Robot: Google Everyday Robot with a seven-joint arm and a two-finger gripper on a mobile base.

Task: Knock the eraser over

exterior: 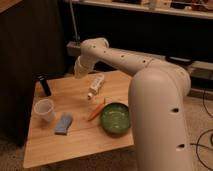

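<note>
Eraser (44, 85): upright, black, slim, at the back left corner of the tabletop (75, 142), close to the edge. It stands to the picture-left of the gripper (79, 70) and lower in the frame, clearly apart from it, no contact. The gripper is at the end of the white arm, above the rear of the tabletop. Whether it is open or closed: cannot tell, and nothing is seen held in it. Just right of and below the gripper lies one white bottle (96, 85), on its side. Further toward the front from the gripper: one orange stick-like item (96, 111), touching or just beside one green bowl (115, 118). Front-left of the gripper: one clear plastic cup (44, 110), upright, and one flat light-blue pad (63, 124) just beside it. The tabletop is light wood. A dark cabinet (25, 50) stands against its left side, and dark shelving runs behind the gripper. Eraser count: one.
</note>
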